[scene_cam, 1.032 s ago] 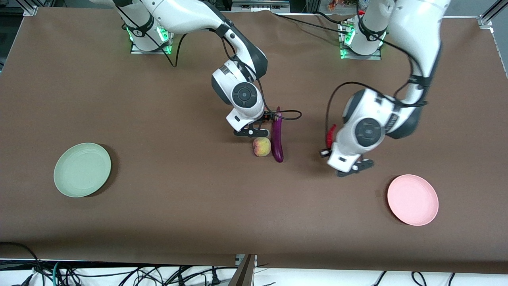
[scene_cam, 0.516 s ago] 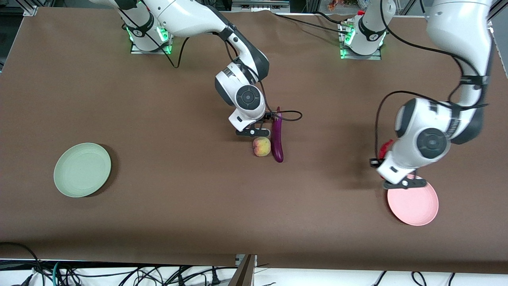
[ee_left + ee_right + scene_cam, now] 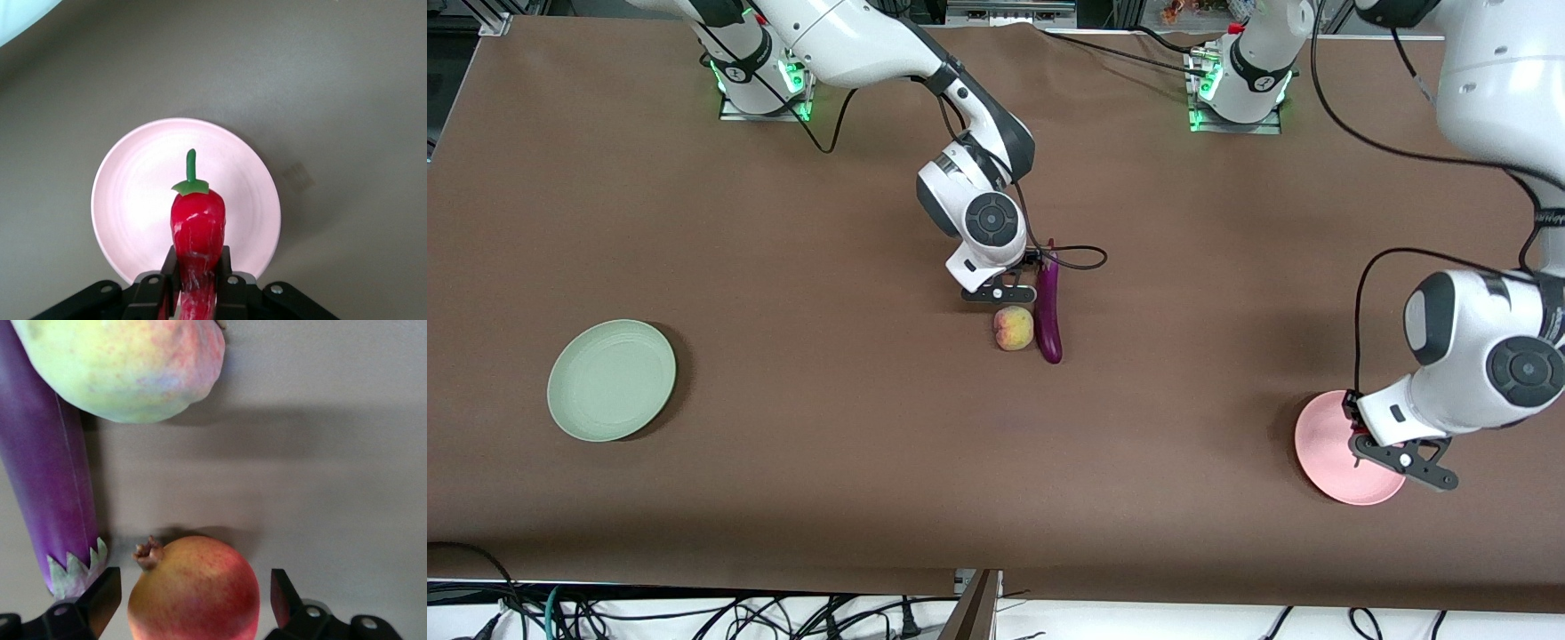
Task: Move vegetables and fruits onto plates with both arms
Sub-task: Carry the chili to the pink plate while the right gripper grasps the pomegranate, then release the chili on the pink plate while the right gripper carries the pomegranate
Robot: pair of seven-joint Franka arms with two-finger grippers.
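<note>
Two white jointed robot arms work over a brown-covered table (image 3: 783, 498). The left gripper (image 3: 198, 288) hangs above the round pale pink plate (image 3: 1325, 462), which lies toward the left arm's end of the table, and is clenched on a shiny red chili pepper (image 3: 197, 230) with a green stem; the pepper is in the air over the plate's middle. The right gripper (image 3: 193, 600) is down at the table's centre with its black fingers (image 3: 100, 597) spread wide on either side of a small round red fruit with a yellowish blush (image 3: 197, 590), not gripping it. Just beside that fruit lies the pale-green cap end of a long glossy purple eggplant (image 3: 1049, 307). A pale yellow-pink peach (image 3: 1014, 328) sits against the eggplant, nearer the front camera than the right gripper. The round pale green plate (image 3: 611, 380) with faint rings lies well apart, toward the right arm's end of the table.
</note>
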